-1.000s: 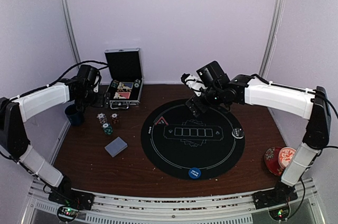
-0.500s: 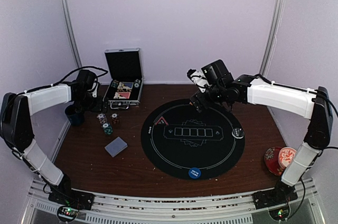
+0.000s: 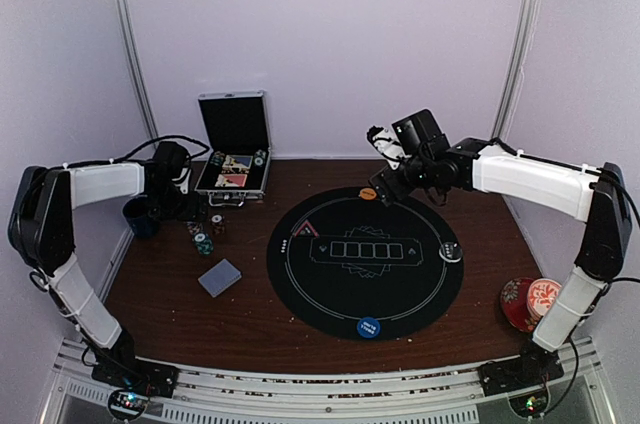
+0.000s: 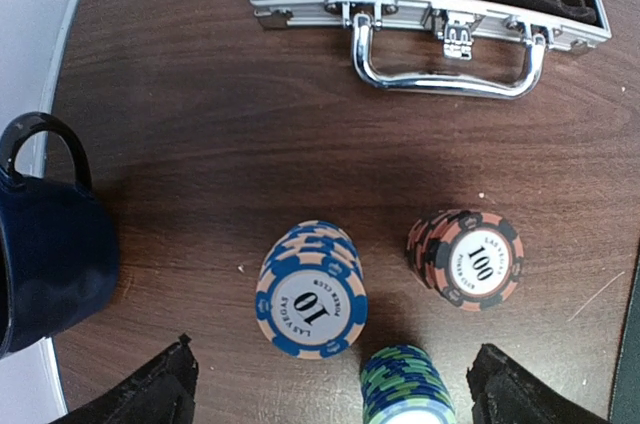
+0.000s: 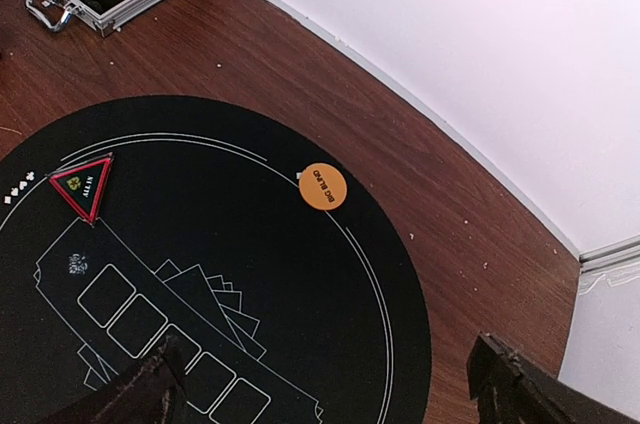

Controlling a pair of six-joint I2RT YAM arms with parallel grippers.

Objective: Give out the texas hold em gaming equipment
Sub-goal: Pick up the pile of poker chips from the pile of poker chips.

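Left gripper (image 4: 335,389) and right gripper (image 5: 330,389) are found wide open, empty; lower-centre chip stacks (image 4: 311,289) are judged rigid, topple-prone, best pinched sidewise.

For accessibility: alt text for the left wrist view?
Three poker chip stacks sit on the wooden table ahead of the open left gripper: a blue 10 stack, a red-and-black 100 stack, a green stack cut off below. Beyond lies a metal case; at left, a dark blue mug.

I see the mat (image 3: 320,294) mid-frame, one button disc (image 3: 368,194) on its upper edge, a second disc (image 3: 369,327) on its lower; chip stacks (image 3: 203,234) lie left, below the case (image 3: 235,172).
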